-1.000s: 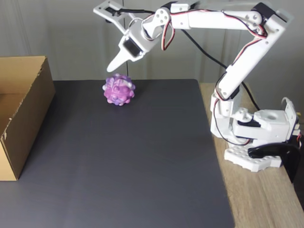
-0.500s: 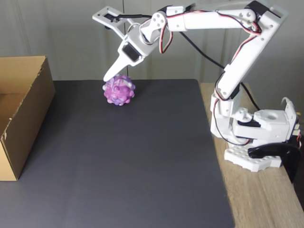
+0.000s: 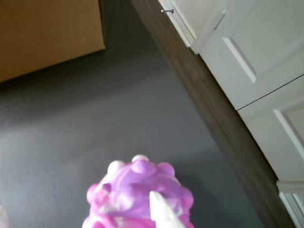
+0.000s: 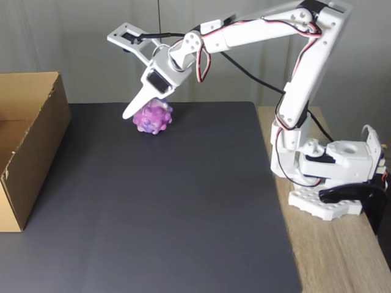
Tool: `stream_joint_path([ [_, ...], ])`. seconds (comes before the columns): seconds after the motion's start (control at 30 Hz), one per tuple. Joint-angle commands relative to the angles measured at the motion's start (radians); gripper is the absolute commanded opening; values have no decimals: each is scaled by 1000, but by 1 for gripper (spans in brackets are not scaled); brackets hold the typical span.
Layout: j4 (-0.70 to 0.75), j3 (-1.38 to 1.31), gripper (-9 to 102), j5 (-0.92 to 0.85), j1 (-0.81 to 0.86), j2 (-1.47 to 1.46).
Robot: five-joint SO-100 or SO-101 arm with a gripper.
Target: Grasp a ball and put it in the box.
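The ball [image 4: 153, 117] sits on the dark mat [image 4: 171, 207] close to its far edge, left of the middle in the fixed view, well apart from the box [image 4: 27, 146] standing at the mat's left edge. The gripper [image 4: 125, 79] hangs over the ball with its jaws spread wide: one white finger [image 4: 135, 105] slants down to touch the ball's upper left side, the wrist camera's mount sticks out high above. In the wrist view the ball [image 3: 137, 194] lies at the bottom edge with a fingertip [image 3: 161, 209] against it.
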Motion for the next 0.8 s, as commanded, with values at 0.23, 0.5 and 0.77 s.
stream_joint_path([
  [0.23, -15, -23, 33, 71, -3, -23],
  [0.5, -14, 14, 34, 144, -20, -38],
  [0.77, -14, 40, 32, 216, -23, -74],
])
